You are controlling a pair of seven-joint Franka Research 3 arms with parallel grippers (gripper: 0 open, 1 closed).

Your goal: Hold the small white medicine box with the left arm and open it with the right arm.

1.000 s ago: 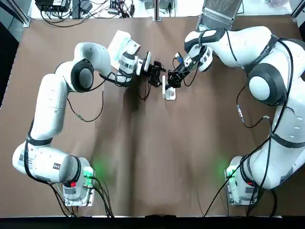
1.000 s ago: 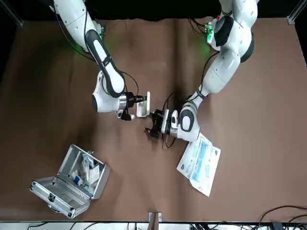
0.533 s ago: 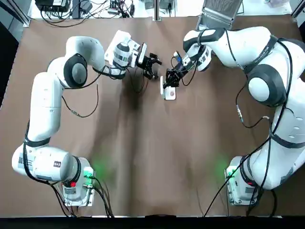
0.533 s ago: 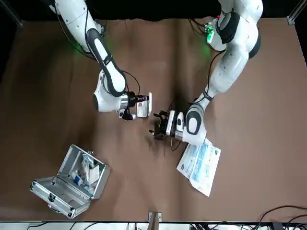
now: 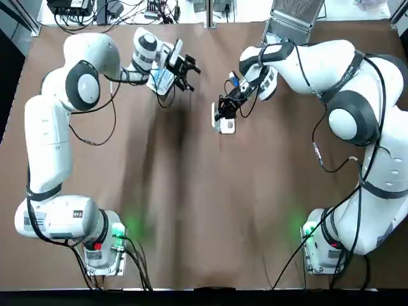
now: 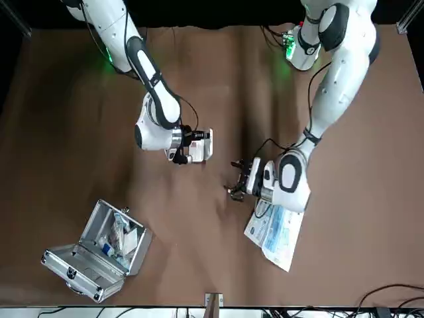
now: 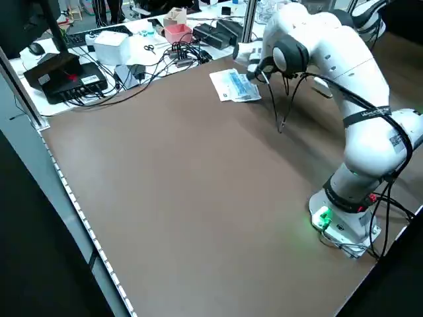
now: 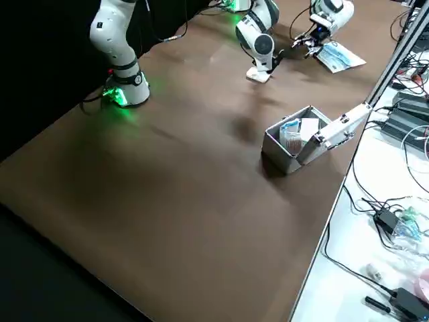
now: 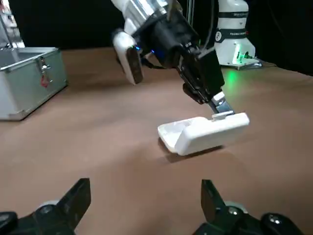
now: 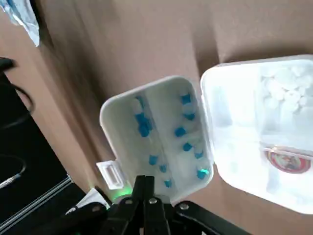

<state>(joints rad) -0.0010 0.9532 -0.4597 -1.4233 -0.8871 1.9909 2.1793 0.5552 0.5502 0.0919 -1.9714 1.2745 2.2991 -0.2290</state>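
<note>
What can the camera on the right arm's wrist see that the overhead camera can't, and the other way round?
Only the right wrist view: the inside of the box, with blue pills in one half and white pieces in the other. Only the top view: both arms whole, and the left gripper, open, away from the box near a printed packet. Both: the open box just above the brown table, with the right gripper at its edge.
</note>
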